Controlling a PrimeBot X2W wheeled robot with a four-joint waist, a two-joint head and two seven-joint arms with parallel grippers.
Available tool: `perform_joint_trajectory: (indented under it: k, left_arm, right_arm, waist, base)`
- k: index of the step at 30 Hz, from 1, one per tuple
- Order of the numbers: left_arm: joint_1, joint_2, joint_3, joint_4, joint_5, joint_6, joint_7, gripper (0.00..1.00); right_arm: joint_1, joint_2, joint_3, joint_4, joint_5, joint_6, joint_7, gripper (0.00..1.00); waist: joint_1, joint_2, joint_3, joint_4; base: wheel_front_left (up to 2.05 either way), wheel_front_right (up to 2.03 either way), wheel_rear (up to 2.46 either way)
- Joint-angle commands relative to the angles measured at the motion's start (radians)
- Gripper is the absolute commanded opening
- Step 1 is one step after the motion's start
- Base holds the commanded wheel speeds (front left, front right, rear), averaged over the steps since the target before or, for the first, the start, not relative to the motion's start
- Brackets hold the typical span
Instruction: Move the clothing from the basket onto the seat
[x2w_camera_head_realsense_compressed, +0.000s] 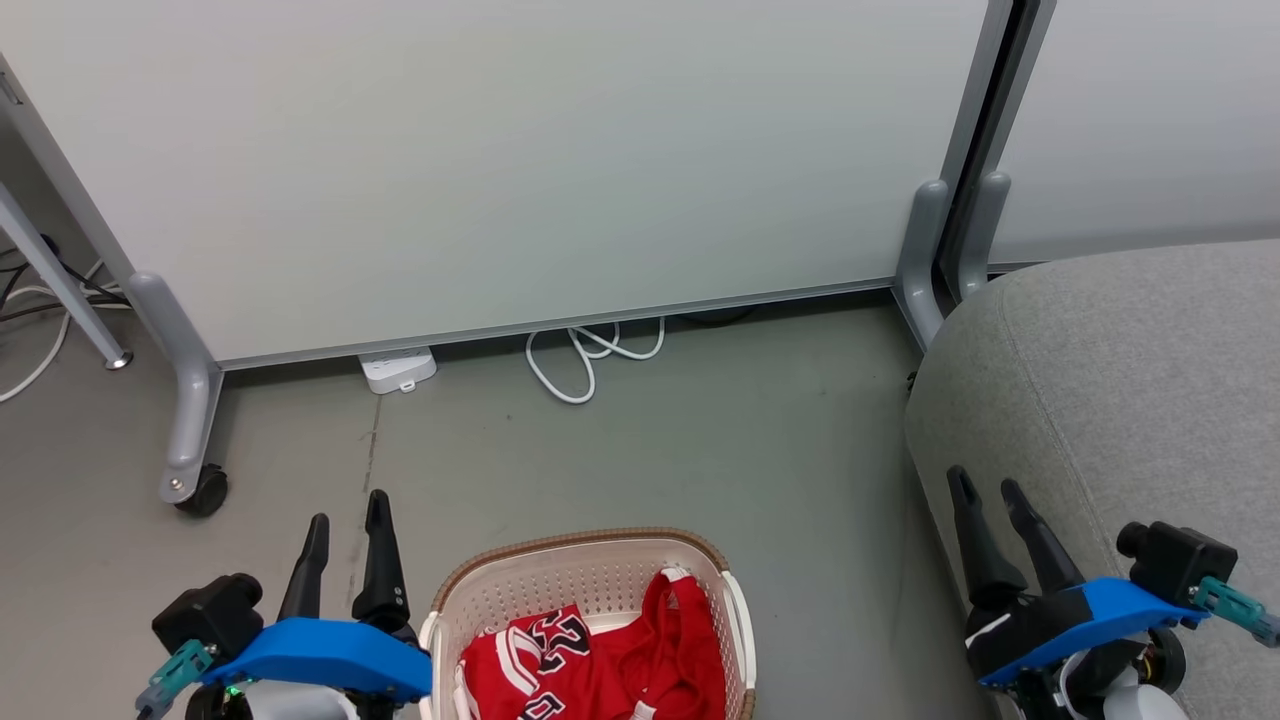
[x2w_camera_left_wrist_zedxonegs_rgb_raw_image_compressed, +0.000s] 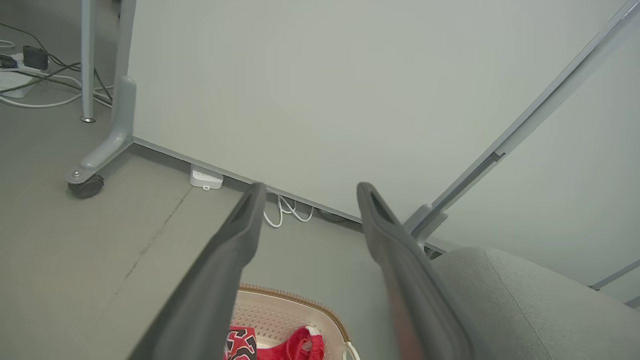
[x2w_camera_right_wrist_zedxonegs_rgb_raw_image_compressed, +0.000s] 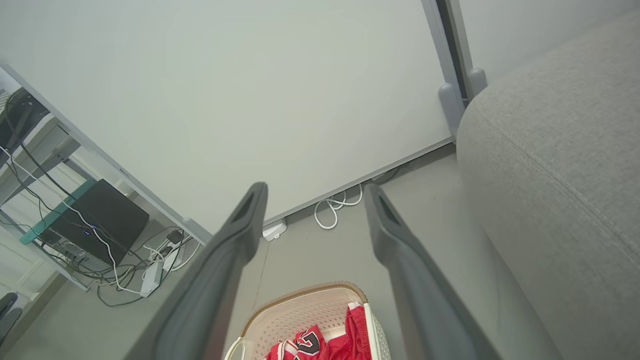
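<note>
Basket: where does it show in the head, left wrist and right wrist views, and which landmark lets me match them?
Head view: basket at the bottom edge, centre, red clothes inside.
Left wrist view: bottom edge, slightly left of centre, only its far end.
Right wrist view: bottom edge, centre.
Shared landmark: the white cable coil, lying beyond the basket in all three.

Clothing in the basket on the floor, seat to its right, partition behind
</note>
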Motion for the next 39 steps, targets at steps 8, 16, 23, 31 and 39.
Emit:
perform_joint_trajectory:
  k: [8, 16, 23, 31, 39]
  left_arm:
    - [-0.024, 0.006, -0.015, 0.006, 0.094, 0.0, -0.027, 1.0]
    - [-0.026, 0.007, -0.024, 0.012, 0.173, 0.003, -0.047, 1.0]
    - [-0.029, 0.006, -0.033, 0.017, 0.237, 0.001, -0.063, 1.0]
    - [-0.031, 0.005, -0.035, 0.029, 0.287, -0.003, -0.081, 1.0]
    - [-0.032, 0.003, -0.041, 0.04, 0.34, -0.003, -0.097, 1.0]
  right_arm:
    - [-0.019, -0.008, 0.006, -0.014, -0.1, 0.002, -0.023, 1.0]
    - [-0.02, -0.009, 0.005, -0.007, -0.185, 0.002, -0.039, 1.0]
    - [-0.024, -0.009, 0.003, -0.004, -0.253, 0.002, -0.049, 1.0]
    - [-0.023, -0.01, 0.003, -0.003, -0.32, 0.002, -0.062, 1.0]
    - [-0.027, -0.01, 0.008, 0.002, -0.382, 0.002, -0.075, 1.0]
  waist:
    - [0.0, 0.0, -0.003, 0.004]
    - [0.0, 0.0, -0.005, 0.004]
    - [0.0, 0.0, -0.006, 0.005]
    - [0.0, 0.0, -0.01, 0.008]
    - [0.0, 0.0, -0.012, 0.011]
  base:
    - [0.0, 0.0, 0.0]
    - [0.0, 0.0, 0.0]
    - [0.0, 0.0, 0.0]
    - [0.0, 0.0, 0.0]
    - [0.0, 0.0, 0.0]
